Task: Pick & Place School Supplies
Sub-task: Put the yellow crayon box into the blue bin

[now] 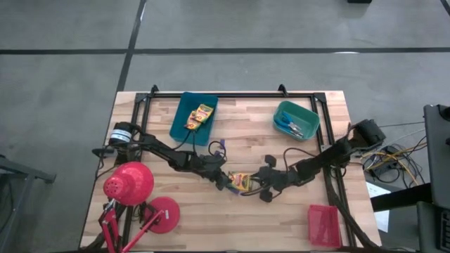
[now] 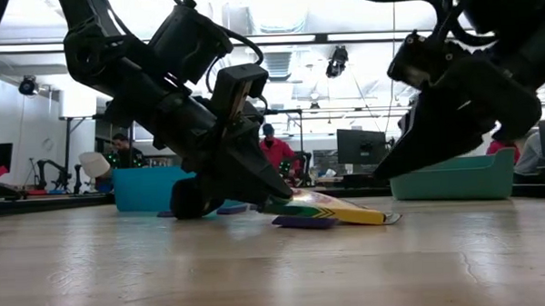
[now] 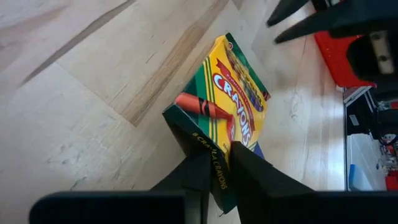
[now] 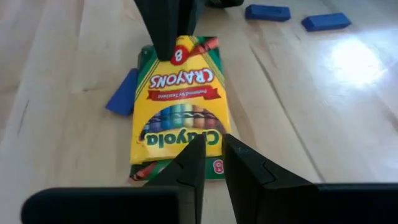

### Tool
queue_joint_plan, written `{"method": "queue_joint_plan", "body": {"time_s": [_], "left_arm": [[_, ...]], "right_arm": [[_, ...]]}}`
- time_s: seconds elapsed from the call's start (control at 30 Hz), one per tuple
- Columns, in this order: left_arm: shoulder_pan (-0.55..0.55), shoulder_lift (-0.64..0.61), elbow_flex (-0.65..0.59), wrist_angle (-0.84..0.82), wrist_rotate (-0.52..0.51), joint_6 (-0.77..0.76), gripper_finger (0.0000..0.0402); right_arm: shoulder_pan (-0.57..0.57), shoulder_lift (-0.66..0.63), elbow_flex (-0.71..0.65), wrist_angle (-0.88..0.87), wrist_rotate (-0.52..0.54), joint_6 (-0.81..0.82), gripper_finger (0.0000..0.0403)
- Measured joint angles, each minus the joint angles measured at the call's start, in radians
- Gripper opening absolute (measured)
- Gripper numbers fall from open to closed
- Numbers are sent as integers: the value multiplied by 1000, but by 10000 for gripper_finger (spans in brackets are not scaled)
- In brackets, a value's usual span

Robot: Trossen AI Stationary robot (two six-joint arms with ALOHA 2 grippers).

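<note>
A yellow crayon box with green and red print lies at the table's middle, near the front. My left gripper is shut on its left end. My right gripper hangs shut just above the box's right end and is clear of it. A purple stick lies under the box. Another crayon box lies in the blue tray. Blue-handled scissors lie in the teal tray. My left gripper pinches the crayon box's left end between its two fingers, at the dark green side edge. The fingers come slanting down from the table's left. The held end is raised a little, and the box's right end rests on the table.
A red desk lamp stands at the front left, beside my left arm. A red tray sits at the front right. Loose purple sticks lie behind the grippers, two more of them beyond the box.
</note>
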Motion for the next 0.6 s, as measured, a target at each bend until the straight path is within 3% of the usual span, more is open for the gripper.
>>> {"method": "queue_joint_plan", "body": {"time_s": [0.27, 0.6], "left_arm": [[2, -1, -2, 50, -2, 1, 50], [4, -54, -2, 76, -25, 76, 50]], "right_arm": [[8, -93, 0, -194, 21, 100, 52], [15, -100, -5, -362, 94, 261, 52]]}}
